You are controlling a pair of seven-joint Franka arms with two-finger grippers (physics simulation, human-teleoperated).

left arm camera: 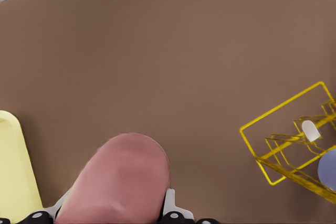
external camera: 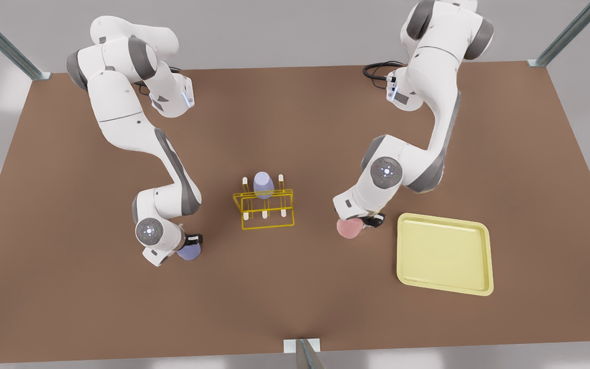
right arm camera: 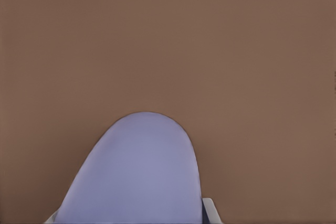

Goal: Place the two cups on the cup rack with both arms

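My left gripper [external camera: 364, 221] is at the front view's right, shut on the pale pink cup [external camera: 349, 228]. In the left wrist view the pink cup [left arm camera: 118, 182] sits between the white fingertips [left arm camera: 170, 203]. At the front view's left, my right gripper [external camera: 192, 241] is shut on a lavender cup [external camera: 188, 251], which looms large in the right wrist view [right arm camera: 134, 177]. The yellow wire cup rack [external camera: 264, 207] stands between the two arms, apart from both; its frame [left arm camera: 286, 145] is off to one side of the pink cup. I cannot tell whether either held cup touches the table.
A third lavender cup [external camera: 263, 184] sits upside down on a back peg of the rack. A flat pale-yellow tray [external camera: 444, 253] lies just beyond the left gripper at the front view's right. Brown table [external camera: 295, 287] spreads wide in front.
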